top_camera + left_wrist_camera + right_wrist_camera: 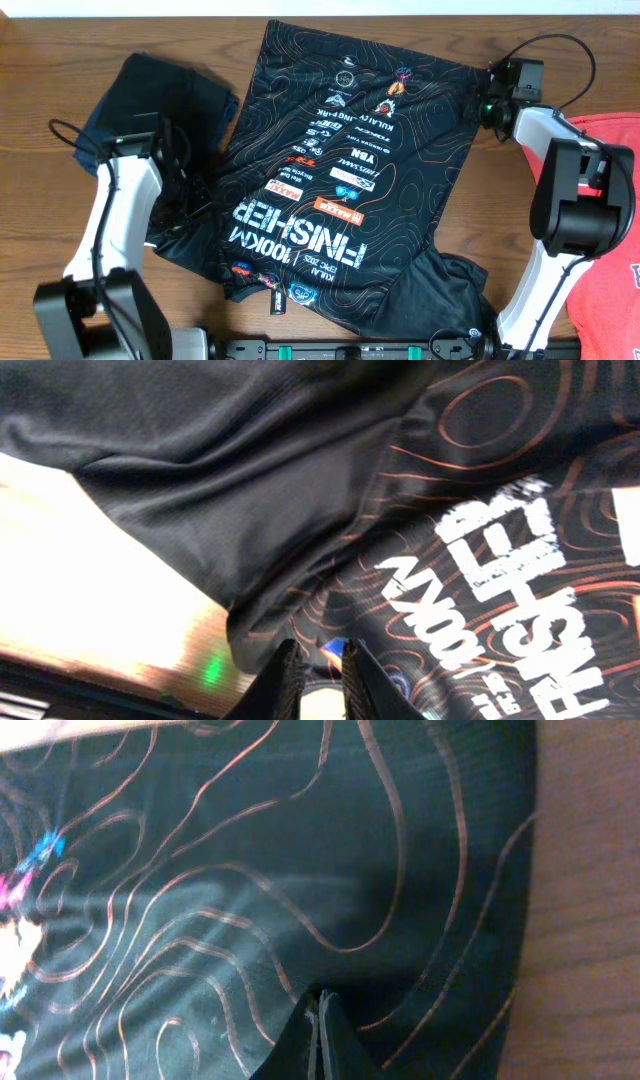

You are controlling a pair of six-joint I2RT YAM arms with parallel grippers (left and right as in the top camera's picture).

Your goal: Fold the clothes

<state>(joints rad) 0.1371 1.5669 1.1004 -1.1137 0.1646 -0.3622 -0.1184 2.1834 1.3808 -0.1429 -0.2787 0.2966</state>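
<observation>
The black jersey (pixel 340 170) with orange contour lines and white "FINISHER" lettering lies spread flat across the middle of the table, collar end near me. My left gripper (pixel 196 203) is at its left sleeve, where the cloth bunches. In the left wrist view the fingers (pixel 322 650) are nearly together with jersey cloth (pixel 480 480) lying below their tips. My right gripper (pixel 478 105) is at the far right hem corner. In the right wrist view its fingers (pixel 318 1000) are pressed shut on the jersey (pixel 250 870). A coral-red T-shirt (pixel 612 270) lies at the right edge, partly behind the right arm.
A dark navy garment (pixel 160 85) lies crumpled at the far left, partly under the left arm. Bare wooden table (pixel 60 60) shows around the clothes. It also shows beside the hem in the right wrist view (pixel 590 920).
</observation>
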